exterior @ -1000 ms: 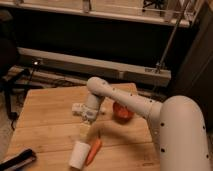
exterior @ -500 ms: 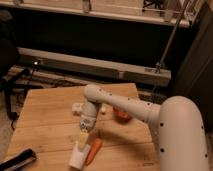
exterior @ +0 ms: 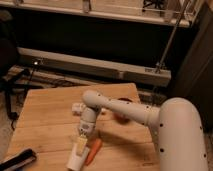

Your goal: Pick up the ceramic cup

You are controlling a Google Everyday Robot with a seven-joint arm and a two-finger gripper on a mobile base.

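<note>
The cup (exterior: 76, 159) stands near the front edge of the wooden table (exterior: 45, 120), with a carrot (exterior: 93, 151) just beside it on its right. The gripper (exterior: 81, 144) hangs right over the cup's rim – its fingers are nearly shut; whether they are already on the cup, I cannot tell. A red bowl (exterior: 121, 116) sits behind the arm (exterior: 125, 110) – a dark object (exterior: 17, 161) lies at the table's front-left corner

Lab-like room: end effector (exterior: 81, 145) above a wooden table (exterior: 50, 117).
</note>
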